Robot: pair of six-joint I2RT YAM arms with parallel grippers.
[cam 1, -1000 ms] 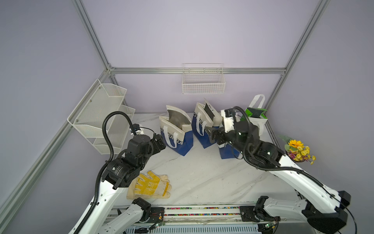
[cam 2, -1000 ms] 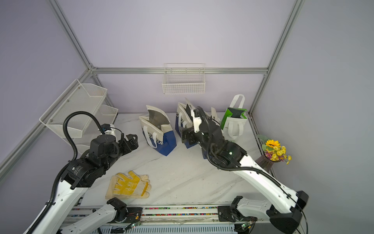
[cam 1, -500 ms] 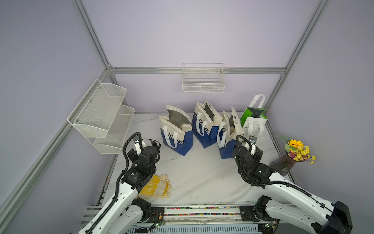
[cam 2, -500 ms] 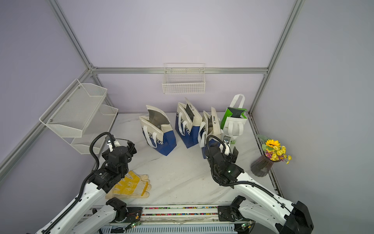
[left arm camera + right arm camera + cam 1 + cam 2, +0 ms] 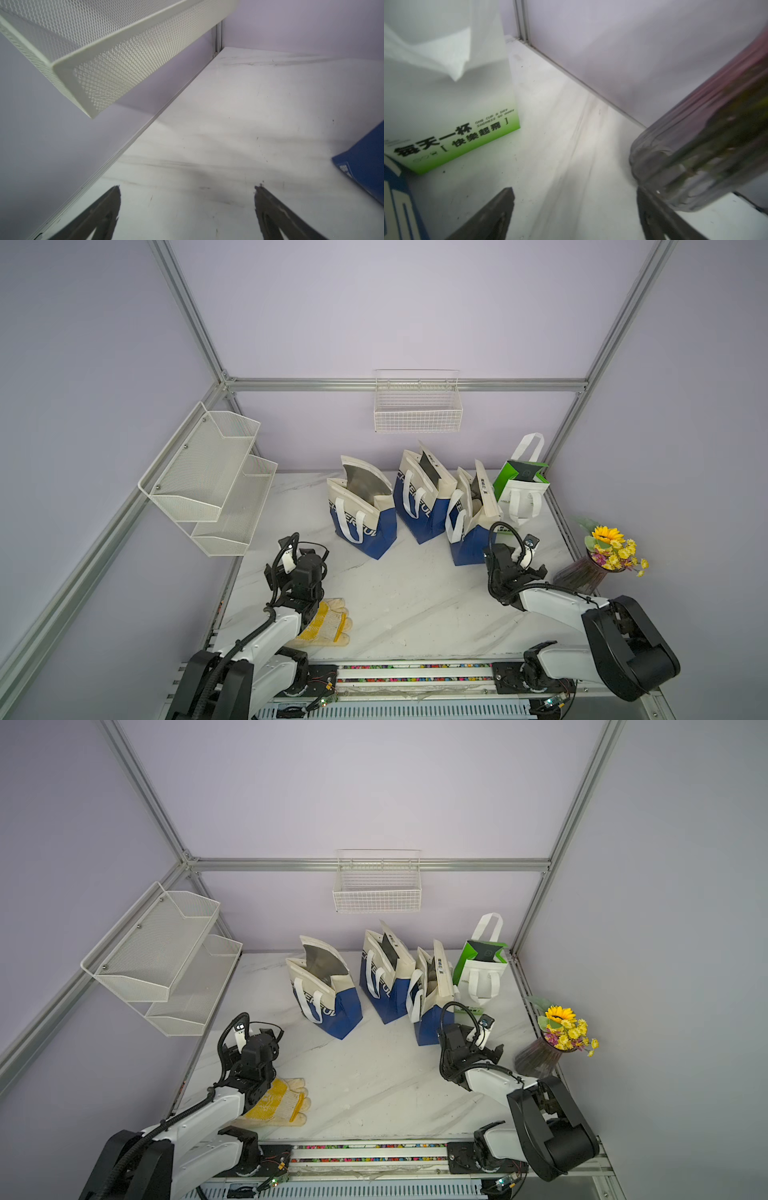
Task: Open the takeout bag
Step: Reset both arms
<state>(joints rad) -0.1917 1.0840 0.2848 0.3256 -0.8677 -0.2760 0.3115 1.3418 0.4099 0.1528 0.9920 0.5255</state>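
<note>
Three blue-and-cream takeout bags stand in a row at the back of the table in both top views: left bag [image 5: 361, 522], middle bag [image 5: 419, 506], right bag [image 5: 469, 531]. All three mouths gape, showing silver lining. My left gripper [image 5: 309, 558] sits low at the front left, apart from the left bag, whose blue corner [image 5: 365, 162] shows in the left wrist view. Its jaws [image 5: 188, 187] stand open over bare table. My right gripper [image 5: 523, 568] is low beside the right bag, open [image 5: 574, 189], holding nothing.
A green-and-white bag [image 5: 519, 493] stands at the back right. A glass vase of flowers [image 5: 582, 572] stands close to my right gripper. A yellow glove [image 5: 328, 622] lies under the left arm. A mesh shelf [image 5: 208, 477] hangs on the left wall and a wire basket [image 5: 417, 406] on the back wall.
Both arms have pulled back from the bags toward the front of the table and dropped low. The right gripper has left the right bag, the left gripper the left bag.
</note>
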